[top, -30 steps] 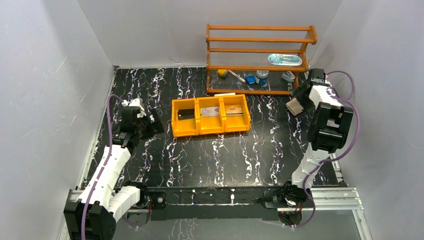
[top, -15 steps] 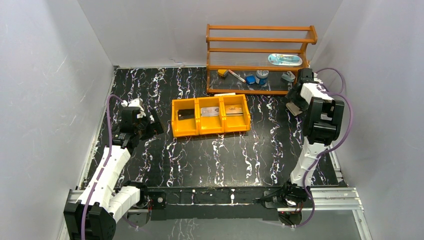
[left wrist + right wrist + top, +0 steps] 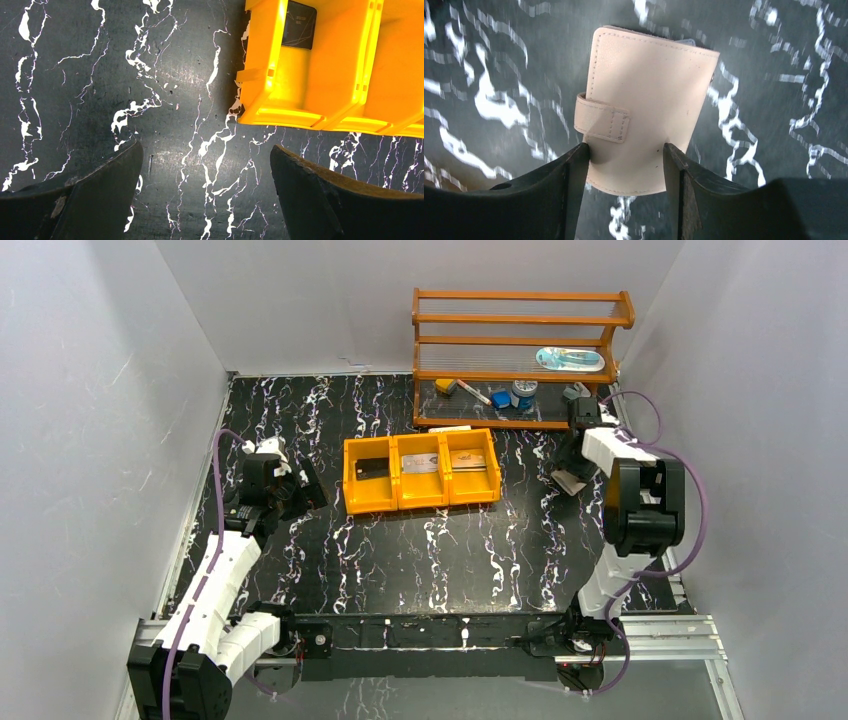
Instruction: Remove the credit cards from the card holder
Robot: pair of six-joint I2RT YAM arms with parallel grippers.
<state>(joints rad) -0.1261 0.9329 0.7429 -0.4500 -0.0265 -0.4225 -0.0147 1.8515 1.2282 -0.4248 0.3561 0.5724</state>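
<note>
- The desk [image 3: 420,560] is black with white veins. It runs bare from the arm bases at its near edge up to the middle.
- The left end effector [image 3: 300,488] hangs over the left part of the desk. In its wrist view the left end effector [image 3: 205,150] stands wide apart and holds nothing, with the orange tray [image 3: 280,117] just ahead and to its right.
- The right end effector [image 3: 624,150] is clamped on the near short end of the card holder [image 3: 649,115].
- The holder's long axis runs straight away from the fingers, leaning slightly. It is folded shut, with its strap [image 3: 604,120] fastened across the left edge.
- From above, the card holder [image 3: 570,480] sits low over the right part of the desk, right of the tray. I cannot tell whether it touches the surface.
- The right arm has it; the left is well apart, across the tray.
- Only a greyish card edge shows from the closed holder, so opening it probably comes next and needs the strap freed.
- The orange tray [image 3: 420,505] holds a flat card-like piece in each of its three compartments.
- Beyond stands a wooden shelf [image 3: 520,340] with small items, between plain grey walls [image 3: 300,300].
</note>
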